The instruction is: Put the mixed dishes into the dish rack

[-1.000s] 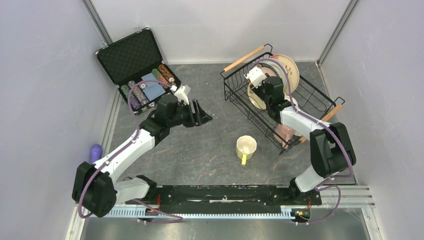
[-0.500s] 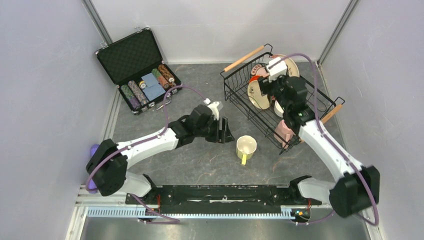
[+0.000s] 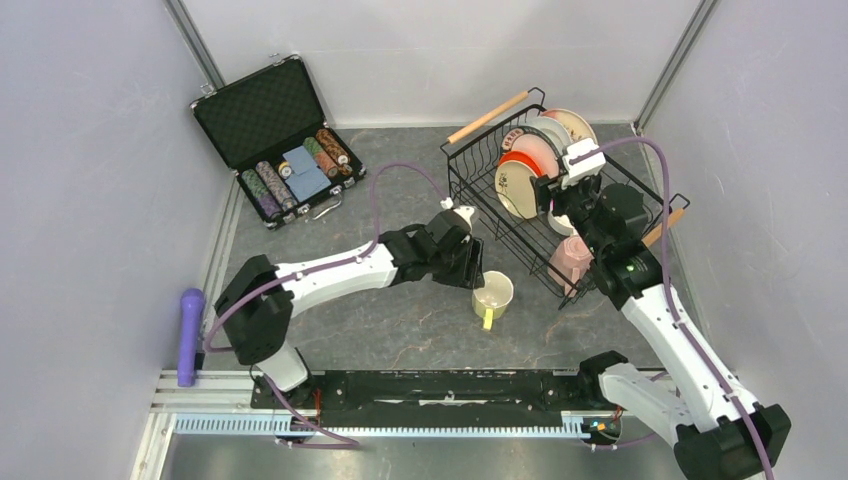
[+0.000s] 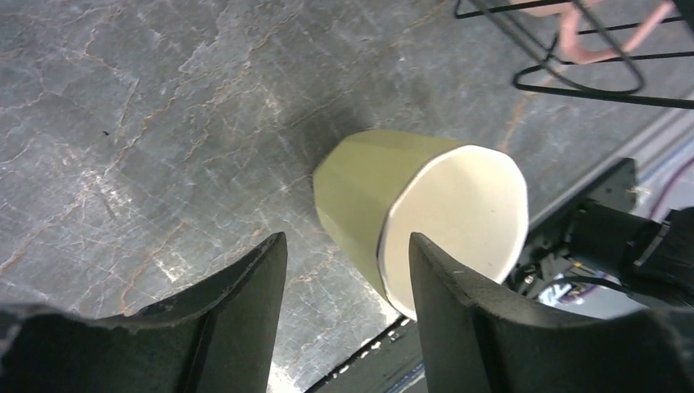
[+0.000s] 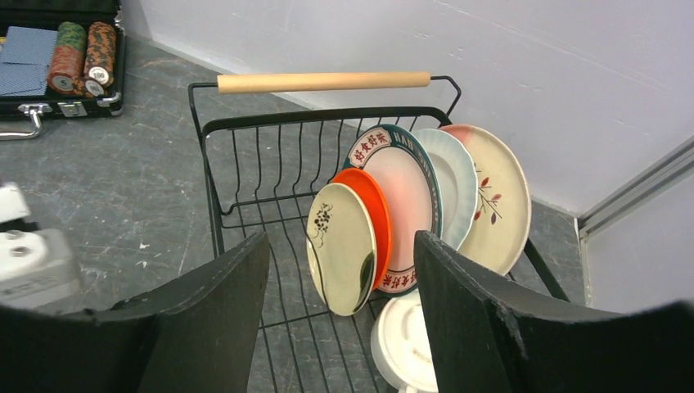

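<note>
The yellow-green mug (image 3: 492, 295) stands upright on the table. My left gripper (image 3: 470, 265) is open just left of it. In the left wrist view the mug (image 4: 417, 213) sits just beyond the open gripper (image 4: 345, 239), its rim next to the right fingertip. The dish rack (image 3: 449, 175) holds several upright plates: cream black-spotted (image 5: 340, 246), orange (image 5: 375, 205), teal-rimmed (image 5: 405, 192), white (image 5: 454, 184) and pink-cream (image 5: 495, 196). A white mug (image 5: 405, 344) and a pink mug (image 3: 570, 260) also lie in it. My right gripper (image 5: 340, 237) is open and empty above the rack (image 5: 319, 119).
The black hinged case (image 3: 275, 135) with poker chips and a blue card box stands open at the back left, also in the right wrist view (image 5: 57, 49). A purple object (image 3: 190, 330) lies by the left wall. White walls enclose the table.
My left arm has swung right from beside the case to the yellow-green mug. My right gripper has pulled back from the plates, which now stand uncovered in the rack.
</note>
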Controlling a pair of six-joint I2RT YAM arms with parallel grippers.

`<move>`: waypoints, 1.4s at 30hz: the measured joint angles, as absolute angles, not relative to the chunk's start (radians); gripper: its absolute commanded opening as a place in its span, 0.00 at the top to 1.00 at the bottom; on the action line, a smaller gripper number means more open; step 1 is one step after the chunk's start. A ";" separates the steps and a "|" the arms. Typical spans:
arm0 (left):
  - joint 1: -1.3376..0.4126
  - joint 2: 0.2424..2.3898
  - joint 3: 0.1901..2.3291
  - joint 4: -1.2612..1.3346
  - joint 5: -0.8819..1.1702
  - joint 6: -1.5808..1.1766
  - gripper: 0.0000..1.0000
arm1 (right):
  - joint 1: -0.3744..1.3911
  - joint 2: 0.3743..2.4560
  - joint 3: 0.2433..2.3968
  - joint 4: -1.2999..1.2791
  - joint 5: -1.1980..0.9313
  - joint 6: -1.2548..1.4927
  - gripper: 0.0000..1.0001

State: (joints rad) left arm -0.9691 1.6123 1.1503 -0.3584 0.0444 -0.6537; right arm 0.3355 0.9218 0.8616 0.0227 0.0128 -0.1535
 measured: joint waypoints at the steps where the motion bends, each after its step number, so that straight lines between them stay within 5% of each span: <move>1: -0.973 1.626 1.160 -0.369 0.034 -0.653 0.40 | 0.336 0.912 0.859 0.019 0.006 -0.150 0.29; 3: -0.984 1.657 1.175 -0.389 0.013 -0.651 0.46 | 0.336 0.899 0.859 0.009 -0.004 -0.145 0.29; 10: -1.000 1.718 1.182 -0.395 0.003 -0.635 0.97 | 0.336 0.888 0.857 -0.032 -0.010 -0.133 0.29; 18: -0.970 1.652 1.085 -0.339 0.010 -0.627 0.98 | 0.336 0.873 0.855 -0.078 -0.110 -0.054 0.27; 25: -0.745 1.284 0.801 -0.187 0.178 -0.625 0.98 | 0.336 0.838 0.828 -0.008 -0.369 0.106 0.02; 32: -0.489 1.022 0.714 0.041 0.429 -0.684 0.98 | 0.336 0.873 0.714 0.279 -0.657 0.462 0.02; 42: -0.405 1.125 0.694 0.567 0.794 -0.993 0.98 | 0.347 1.032 0.557 0.821 -0.855 0.992 0.02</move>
